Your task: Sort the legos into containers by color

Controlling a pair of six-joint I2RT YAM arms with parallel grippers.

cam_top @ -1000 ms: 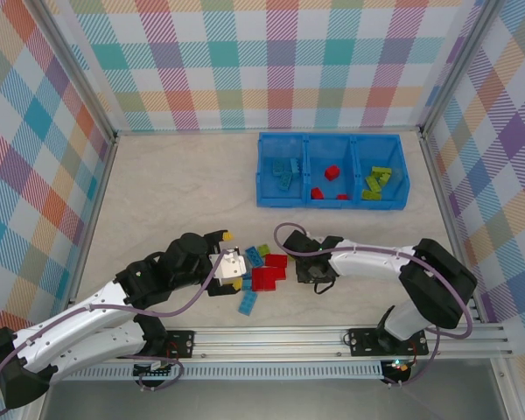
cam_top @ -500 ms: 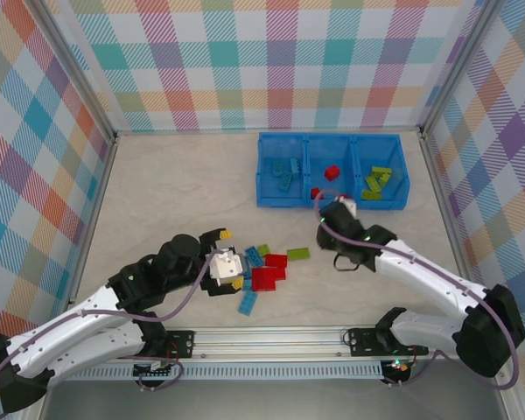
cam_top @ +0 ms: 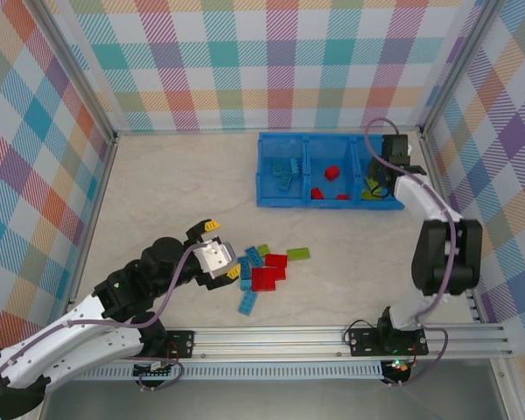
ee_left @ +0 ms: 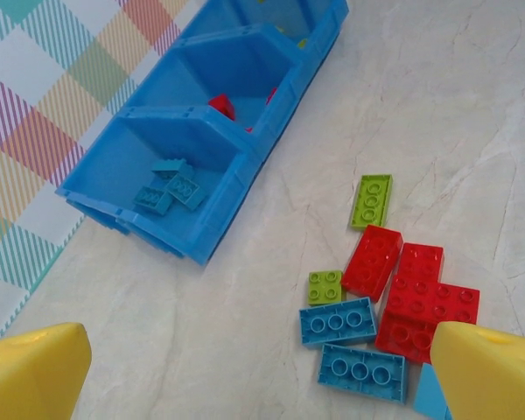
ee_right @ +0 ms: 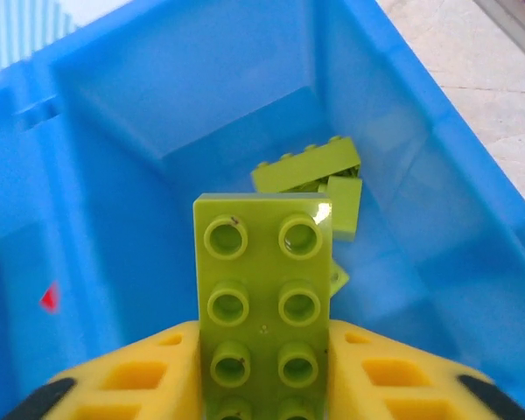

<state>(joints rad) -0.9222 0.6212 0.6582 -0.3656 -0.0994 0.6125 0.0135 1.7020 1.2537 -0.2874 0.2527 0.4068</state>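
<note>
Bricks are split between table and bin. In the right wrist view the right gripper (ee_right: 262, 350) clamps a lime-green two-by-four brick (ee_right: 262, 262) by its long sides, a yellow finger tight against each. The brick's near end is cut off by the lower edge of the frame. It hangs over the right compartment (ee_right: 201, 87) of the blue bin (cam_top: 280, 202), where other lime bricks (ee_right: 311, 166) lie at 12 to 1 o'clock of it, overlapping so that their number is hard to make out. From the top camera this gripper sits at the bin's 3 o'clock end and hides much of that compartment.

The left gripper (cam_top: 222, 248) hovers over the table with its jaws spread wide and nothing between the yellow fingertips (ee_left: 31, 372) (both are cropped at the lower corners of its wrist view). The loose pile (cam_top: 264, 267) lies just at its 3 o'clock in the top view. It is made up of:
- a lime bar (ee_left: 372, 199)
- red bricks (ee_left: 424, 293)
- a small lime square (ee_left: 325, 286)
- two blue bars (ee_left: 337, 320)
- a further blue piece (ee_left: 427, 395), half hidden behind one fingertip

One blue bar (cam_top: 248, 303) lies apart at the pile's 6 o'clock.

The left compartment (ee_left: 122, 157) holds light-blue bricks (ee_left: 168, 186). In the middle compartment (cam_top: 331, 188), red bricks (cam_top: 332, 172) are partly screened by its walls.
</note>
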